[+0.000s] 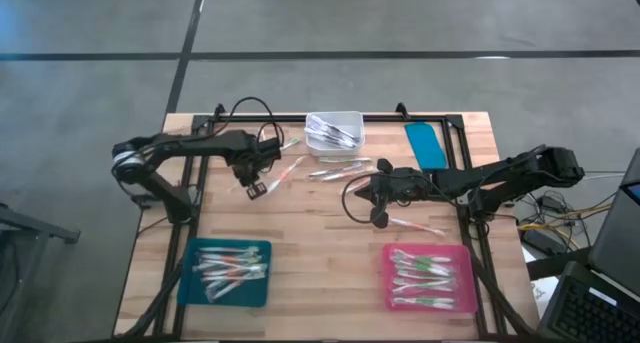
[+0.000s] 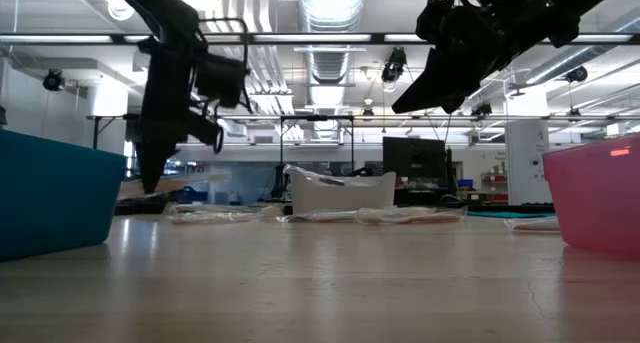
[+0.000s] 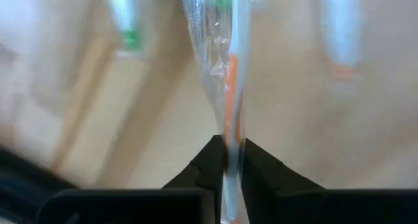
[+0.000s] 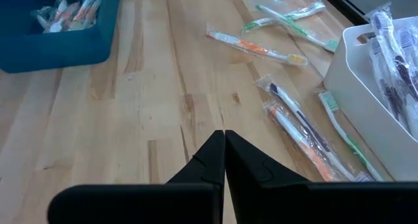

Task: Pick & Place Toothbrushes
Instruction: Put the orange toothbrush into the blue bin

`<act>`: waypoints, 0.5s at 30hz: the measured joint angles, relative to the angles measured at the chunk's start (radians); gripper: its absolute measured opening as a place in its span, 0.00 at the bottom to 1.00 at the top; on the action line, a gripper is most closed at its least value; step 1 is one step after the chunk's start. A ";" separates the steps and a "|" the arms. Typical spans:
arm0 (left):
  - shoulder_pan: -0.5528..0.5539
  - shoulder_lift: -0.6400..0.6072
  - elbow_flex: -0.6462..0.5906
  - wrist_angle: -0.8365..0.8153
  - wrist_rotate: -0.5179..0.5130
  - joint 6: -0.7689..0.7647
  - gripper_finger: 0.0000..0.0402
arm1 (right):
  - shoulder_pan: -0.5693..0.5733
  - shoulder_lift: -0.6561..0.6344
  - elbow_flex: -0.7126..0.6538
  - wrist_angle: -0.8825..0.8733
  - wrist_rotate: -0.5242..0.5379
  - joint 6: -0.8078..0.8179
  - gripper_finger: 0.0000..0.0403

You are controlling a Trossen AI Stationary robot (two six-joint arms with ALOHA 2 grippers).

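Left wrist view: the left gripper (image 3: 228,152) pinches an orange-marked toothbrush (image 3: 230,87) in a clear wrapper, its fingers pressed onto the thin handle.
High view: that gripper (image 1: 254,188) hangs over the table's left-middle, between the white bin (image 1: 334,130) and the teal tray (image 1: 226,272).
Right gripper (image 4: 224,145): pressed together, empty, above bare wood near the middle.
Other toothbrushes: loose ones (image 1: 335,168) beside the bin; more fill the teal tray and the pink tray (image 1: 428,279).
Risk: the slick wrapper may slide out of so narrow a pinch, or the brush may swing and miss the tray.
Surface: pale wooden table (image 1: 300,233).
Room: grey floor, ceiling lights and ducts behind.
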 joint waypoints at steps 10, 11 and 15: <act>-0.174 -0.223 0.000 -0.001 0.141 -0.072 0.09 | 0.000 0.000 0.000 0.001 0.006 -0.011 0.02; -0.198 -0.245 0.000 -0.001 0.146 -0.090 0.09 | 0.000 0.000 0.000 0.001 0.006 -0.012 0.02; -0.303 -0.320 0.001 0.010 0.161 -0.180 0.09 | 0.000 0.000 0.000 0.001 0.008 -0.025 0.02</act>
